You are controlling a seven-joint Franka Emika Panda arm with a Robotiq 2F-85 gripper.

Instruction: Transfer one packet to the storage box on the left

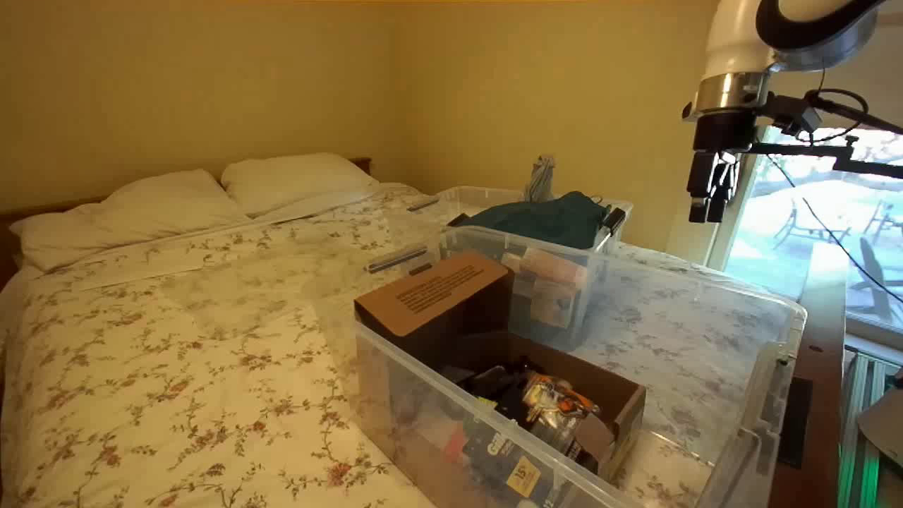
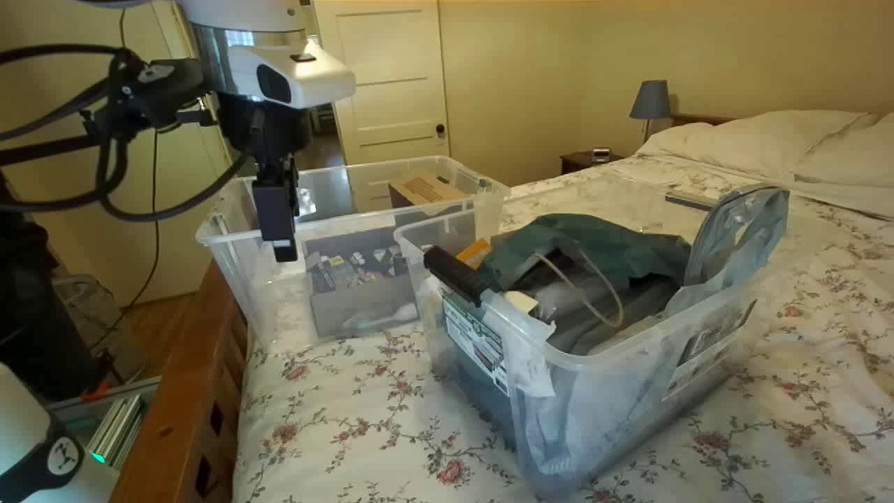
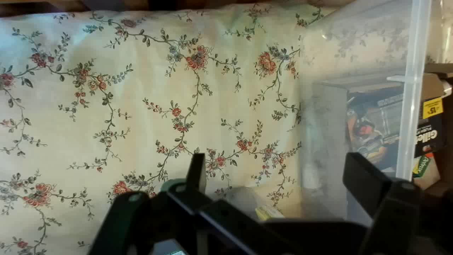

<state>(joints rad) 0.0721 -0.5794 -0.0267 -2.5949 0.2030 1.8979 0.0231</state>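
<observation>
The storage box (image 1: 765, 395) is a large clear tub on the bed; it also shows in an exterior view (image 2: 363, 221), and its rim is at the right of the wrist view (image 3: 410, 117). A brown cardboard box (image 1: 437, 293) stands inside it with several packages. A dark packet (image 1: 492, 444) with pale lettering and a yellow label is among them, also visible in the wrist view (image 3: 429, 129); I cannot tell whether it is the task's packet. My gripper (image 3: 276, 156) is open and empty, fingers down, above the bed beside the storage box's wall. It shows in both exterior views (image 1: 707, 212) (image 2: 283, 248).
A smaller clear bin (image 2: 601, 412) with teal cloth (image 2: 587, 241), a grey bag (image 2: 740, 237) and other goods stands next to the storage box. A wooden bed rail (image 2: 181, 391) runs along the robot's side. A flat dark-edged item (image 1: 398, 259) lies on the bed.
</observation>
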